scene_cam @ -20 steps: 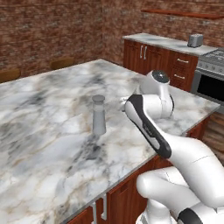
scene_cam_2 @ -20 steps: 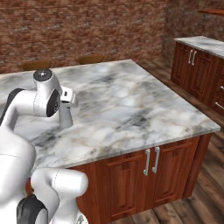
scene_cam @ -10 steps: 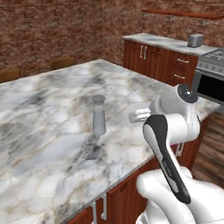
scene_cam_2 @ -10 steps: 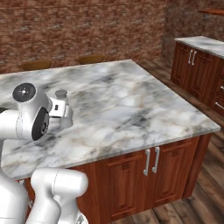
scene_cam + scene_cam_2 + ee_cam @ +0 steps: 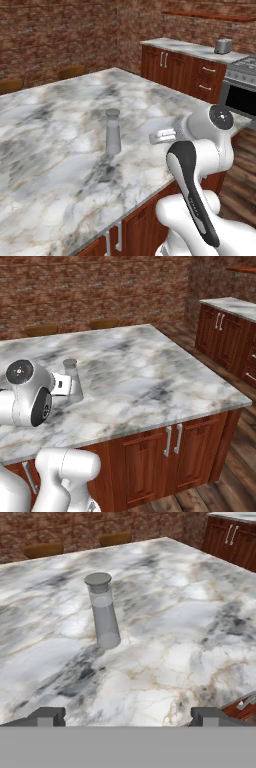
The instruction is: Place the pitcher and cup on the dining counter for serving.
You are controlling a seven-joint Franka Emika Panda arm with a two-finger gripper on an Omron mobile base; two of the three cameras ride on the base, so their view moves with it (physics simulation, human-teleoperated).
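Note:
The pitcher (image 5: 103,612), a tall grey translucent carafe with a darker round lid, stands upright on the dining counter (image 5: 190,612). It appears mid-counter in the left base view as the pitcher (image 5: 113,132) on the marble top (image 5: 55,105). In the right base view the pitcher (image 5: 73,380) is partly behind my white hand, on the counter (image 5: 150,366). My gripper (image 5: 128,717) is open with nothing between its fingertips (image 5: 47,716). It hangs over the counter's near edge, well short of the pitcher. The green cup is out of view.
Brown stools (image 5: 70,72) stand along the counter's far side, and a stool (image 5: 42,549) shows at the top of the hand view. A back worktop with a toaster (image 5: 223,46) and a stove (image 5: 242,85) lies to the right. Wood cabinets (image 5: 225,331) line the right wall.
The arm has swung back from beside the pitcher toward the counter's near edge, and the hand now faces the pitcher from farther off. The pitcher has stayed in place.

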